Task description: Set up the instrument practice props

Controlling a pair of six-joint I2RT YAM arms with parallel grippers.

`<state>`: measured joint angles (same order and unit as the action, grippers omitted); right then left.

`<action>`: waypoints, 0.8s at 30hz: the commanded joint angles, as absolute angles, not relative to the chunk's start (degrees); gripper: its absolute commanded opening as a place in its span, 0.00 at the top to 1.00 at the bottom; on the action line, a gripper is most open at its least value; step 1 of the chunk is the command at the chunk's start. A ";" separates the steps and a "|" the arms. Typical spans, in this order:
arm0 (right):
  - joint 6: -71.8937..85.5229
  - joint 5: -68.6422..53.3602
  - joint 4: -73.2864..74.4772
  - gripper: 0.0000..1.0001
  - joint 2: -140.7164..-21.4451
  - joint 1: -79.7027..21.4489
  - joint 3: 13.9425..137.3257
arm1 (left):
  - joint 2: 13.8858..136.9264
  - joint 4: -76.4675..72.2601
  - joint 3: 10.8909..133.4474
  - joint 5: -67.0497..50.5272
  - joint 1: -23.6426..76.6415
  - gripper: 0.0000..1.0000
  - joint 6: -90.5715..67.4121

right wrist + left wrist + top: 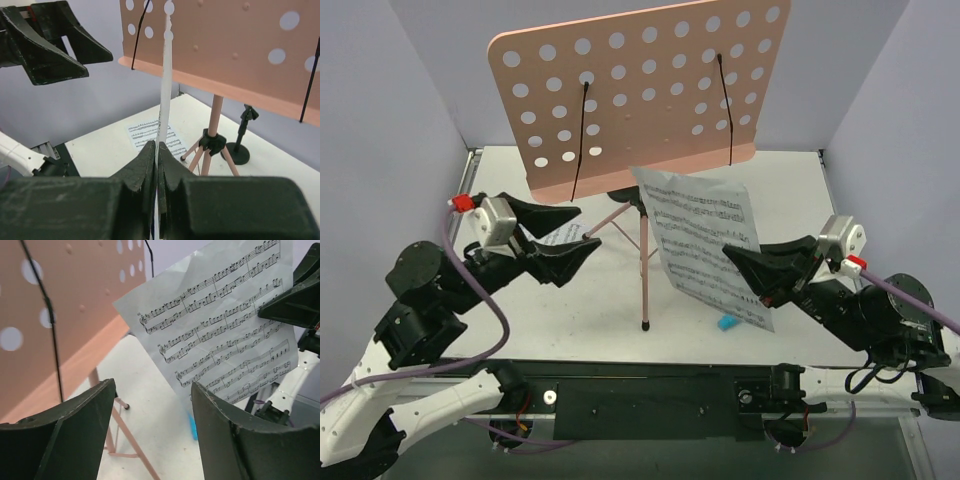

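Observation:
The pink music stand (640, 95) stands upright at the table's middle, with a hole-punched desk, two black wire page holders and thin tripod legs (643, 270). My right gripper (740, 262) is shut on one white sheet of printed music (705, 235), holding it upright in the air in front of the desk's lower right; it shows edge-on in the right wrist view (164, 90). A second sheet (152, 137) lies flat on the table left of the stand's legs. My left gripper (575, 235) is open and empty, high above that flat sheet.
A small blue object (726, 324) lies on the table under the held sheet. A small black stand (242, 135) sits behind the tripod. Purple walls close in the left, right and back.

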<state>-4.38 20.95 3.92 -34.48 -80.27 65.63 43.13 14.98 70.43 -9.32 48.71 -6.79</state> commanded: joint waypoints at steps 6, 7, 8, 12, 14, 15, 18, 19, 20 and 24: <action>-15.03 17.51 7.47 1.00 -48.33 -77.18 81.64 | 46.05 19.34 81.73 2.54 48.43 0.32 -0.26; -15.29 15.84 7.47 1.00 -49.38 -75.34 83.22 | 46.32 19.07 82.17 3.16 48.43 0.33 1.48; -15.29 13.21 7.47 1.00 -50.18 -74.45 84.10 | 46.75 18.38 83.22 4.64 48.43 0.33 1.58; -17.22 9.23 3.71 1.00 -51.50 -70.75 86.57 | 48.07 15.57 84.90 10.44 48.43 0.35 3.07; -18.63 8.71 2.29 1.00 -52.29 -70.66 87.80 | 49.21 14.25 85.52 12.38 48.43 0.35 3.34; -19.42 8.27 2.11 1.00 -52.64 -70.75 88.93 | 49.57 14.06 86.13 12.57 48.43 0.35 3.34; -20.83 8.44 0.80 1.00 -54.31 -70.32 91.49 | 52.38 13.18 88.24 12.31 48.43 0.35 3.08; -21.35 8.35 0.53 1.00 -54.75 -70.14 92.54 | 53.51 12.92 89.46 12.30 48.51 0.35 2.82; -21.71 8.09 0.53 1.00 -55.28 -69.88 93.16 | 53.96 12.75 89.82 12.48 48.43 0.35 2.64; -22.76 6.24 0.53 1.00 -56.86 -68.73 97.37 | 56.95 11.69 92.72 12.92 48.43 0.36 3.08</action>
<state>-20.27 8.62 5.19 -55.55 -69.91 92.84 54.78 15.40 88.64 11.07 48.64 2.24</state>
